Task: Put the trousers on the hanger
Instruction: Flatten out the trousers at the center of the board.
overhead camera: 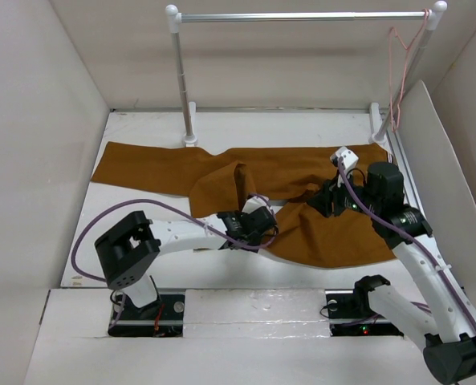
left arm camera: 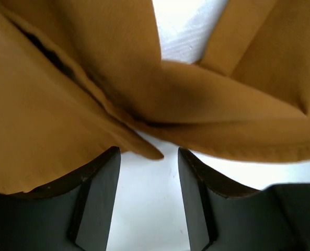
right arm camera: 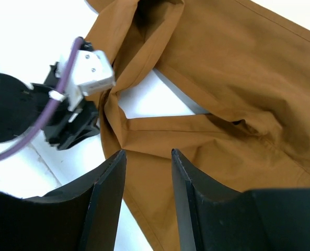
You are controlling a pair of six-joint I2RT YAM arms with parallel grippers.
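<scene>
The rust-brown trousers [overhead camera: 221, 172] lie spread across the white table, folded and bunched near the middle. My left gripper [overhead camera: 263, 226] sits low at their near edge. In its wrist view the left gripper [left arm camera: 148, 151] is open, with bare table between the fingers and a cloth fold [left arm camera: 144, 149] just past the tips. My right gripper [overhead camera: 322, 202] hovers over the right part; its wrist view shows the gripper [right arm camera: 147, 152] open above the cloth [right arm camera: 238, 78], gripping nothing. The pale pink hanger [overhead camera: 392, 76] hangs from the rail's right end, far from both grippers.
A silver rail [overhead camera: 302, 16] on white posts [overhead camera: 183, 80] stands across the back of the table. White walls close in left and right, with a slanted panel [overhead camera: 434, 168] beside the right arm. The left gripper's wrist and purple cable [right arm camera: 76, 89] show in the right wrist view.
</scene>
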